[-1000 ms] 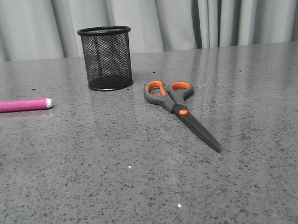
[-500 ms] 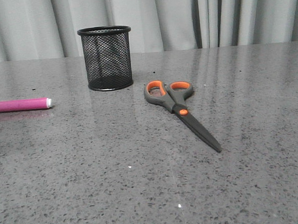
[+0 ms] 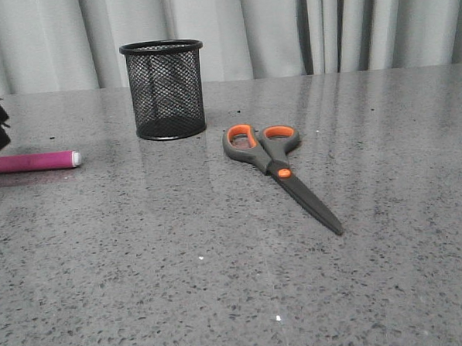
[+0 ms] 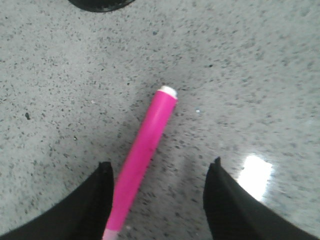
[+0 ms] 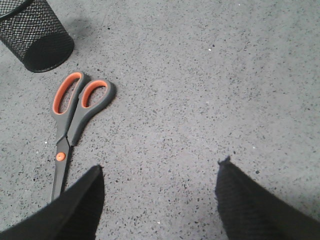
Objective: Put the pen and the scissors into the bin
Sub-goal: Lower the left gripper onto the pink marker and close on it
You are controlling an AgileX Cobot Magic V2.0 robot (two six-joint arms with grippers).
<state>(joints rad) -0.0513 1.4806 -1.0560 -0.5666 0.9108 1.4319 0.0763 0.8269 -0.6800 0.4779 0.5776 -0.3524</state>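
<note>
A pink pen (image 3: 30,161) lies flat on the grey speckled tabletop (image 3: 221,282), far over on the left side. Its small white tip points toward the middle. A black mesh bin (image 3: 164,90) stands upright farther back, well apart from the pen. Nothing can be seen inside the bin.

The scissors (image 3: 280,170) lie flat on the tabletop, near the bin and a little to its right. The blades are closed. The orange-lined handles are the end nearest the bin, and the dark blades point away from it toward the front.

The left end effector (image 4: 157,200) is above the pen. Its two black fingers (image 4: 90,205) are spread wide apart. In the left wrist view the pen lies between them, close beside one finger, and I cannot tell if it touches. Only a dark bit of this arm shows at the left edge of the front view.

The right end effector (image 5: 160,200) is also spread wide and holds nothing. In the right wrist view the scissors (image 5: 70,125) lie off to one side of it, and the blade tips go behind one finger (image 5: 75,207). The bin (image 5: 35,35) shows in the corner.
</note>
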